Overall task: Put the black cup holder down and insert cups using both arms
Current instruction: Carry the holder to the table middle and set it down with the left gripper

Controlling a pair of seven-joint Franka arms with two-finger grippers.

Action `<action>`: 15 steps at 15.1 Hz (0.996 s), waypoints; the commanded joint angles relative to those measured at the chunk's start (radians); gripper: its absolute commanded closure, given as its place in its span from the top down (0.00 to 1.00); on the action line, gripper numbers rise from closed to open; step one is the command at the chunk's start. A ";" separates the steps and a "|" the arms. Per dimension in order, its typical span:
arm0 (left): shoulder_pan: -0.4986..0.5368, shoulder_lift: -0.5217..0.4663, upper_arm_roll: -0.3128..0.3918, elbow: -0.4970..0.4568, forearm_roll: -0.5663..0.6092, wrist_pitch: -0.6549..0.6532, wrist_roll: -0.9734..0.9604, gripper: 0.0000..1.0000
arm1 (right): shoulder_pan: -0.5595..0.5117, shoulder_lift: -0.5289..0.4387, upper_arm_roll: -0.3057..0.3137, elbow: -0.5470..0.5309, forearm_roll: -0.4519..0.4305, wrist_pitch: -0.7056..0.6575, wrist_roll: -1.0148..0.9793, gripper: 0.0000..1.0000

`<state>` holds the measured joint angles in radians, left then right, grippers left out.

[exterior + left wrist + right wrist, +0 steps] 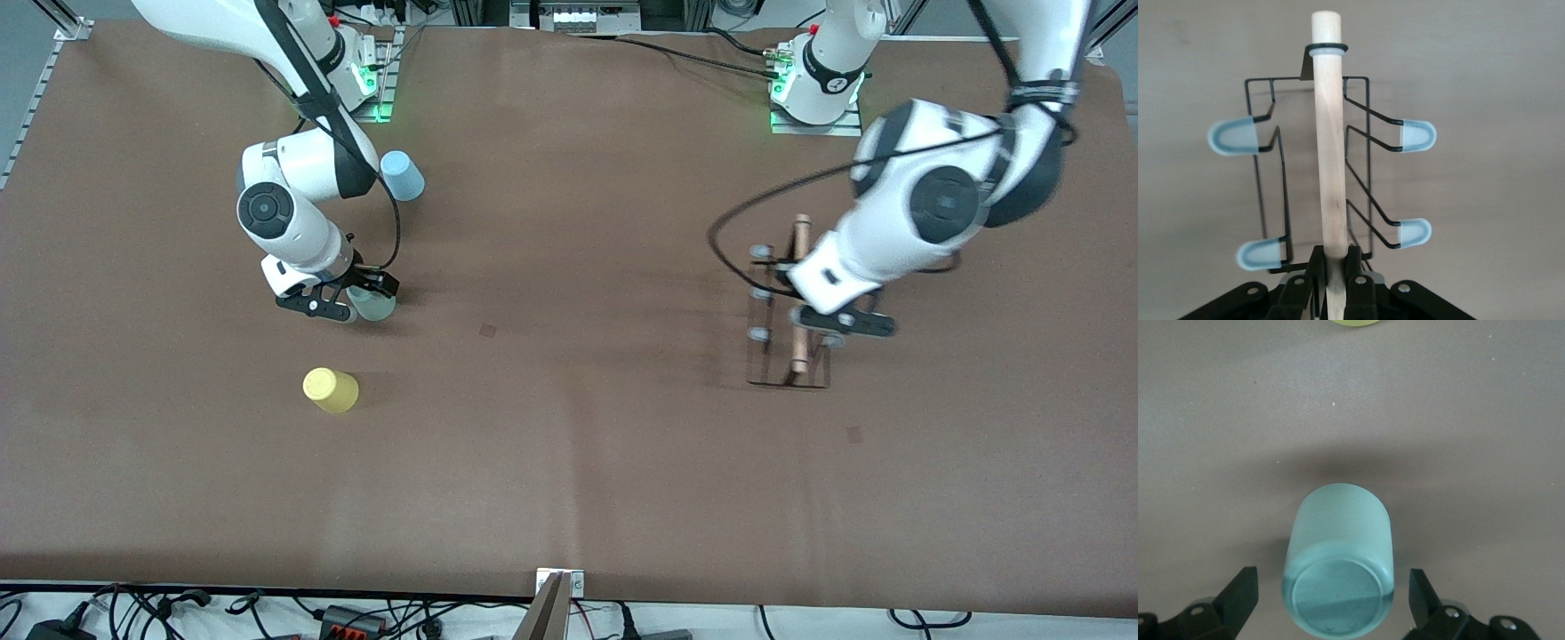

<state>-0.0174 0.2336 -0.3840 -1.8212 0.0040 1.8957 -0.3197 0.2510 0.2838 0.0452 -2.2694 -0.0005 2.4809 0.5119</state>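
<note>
The black cup holder (789,311) stands at the right of the front view, toward the left arm's end of the table (569,444), its light wooden rod handle (1327,147) running through the middle of the thin wire frame. The left gripper (831,327) sits right on it, fingers pressed together and pinching the rod near its middle; in the left wrist view the pale-tipped pegs (1417,136) stick out on both sides of the rod, all of them bare. Well apart, at the left of the front view, the mint green cup (375,306) stands upside down on the table, and the right gripper (351,298) is low around it with its fingers (1239,590) spread wide, one on each side, neither touching the cup's wall in the right wrist view. The yellow cup (331,389) stands upside down lower in the frame, nearer the front camera, and the light blue cup (402,175) stands upside down higher up, partly covered by the right arm (298,200). The brown table between the cups and the holder is bare.
</note>
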 commanded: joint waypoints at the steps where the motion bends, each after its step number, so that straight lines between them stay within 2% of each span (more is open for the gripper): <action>1: -0.009 0.099 -0.126 0.135 -0.002 -0.020 -0.210 0.01 | 0.008 -0.011 -0.004 -0.018 0.005 0.023 0.014 1.00; 3: -0.074 0.151 -0.145 0.186 -0.002 0.018 -0.333 0.01 | 0.005 -0.011 -0.005 -0.016 0.005 0.023 0.004 1.00; 7: -0.212 0.217 -0.144 0.188 0.008 0.183 -0.501 0.01 | -0.001 -0.008 -0.007 -0.015 0.005 0.053 -0.004 1.00; 10: -0.259 0.243 -0.144 0.189 0.011 0.259 -0.558 0.01 | -0.002 -0.005 -0.005 -0.015 0.005 0.058 -0.004 1.00; 13: -0.280 0.248 -0.144 0.189 0.011 0.264 -0.558 0.01 | -0.002 -0.003 -0.005 -0.015 0.005 0.064 -0.004 1.00; 14: -0.291 0.257 -0.144 0.189 0.010 0.279 -0.558 0.01 | -0.002 -0.003 -0.007 -0.015 0.004 0.064 -0.006 0.93; 15: -0.292 0.263 -0.144 0.188 0.011 0.296 -0.558 0.01 | -0.002 -0.003 -0.007 -0.013 0.004 0.064 -0.006 0.81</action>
<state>-0.2900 0.4800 -0.5275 -1.6655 0.0031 2.1744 -0.8590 0.2499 0.2839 0.0393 -2.2697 -0.0006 2.5219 0.5117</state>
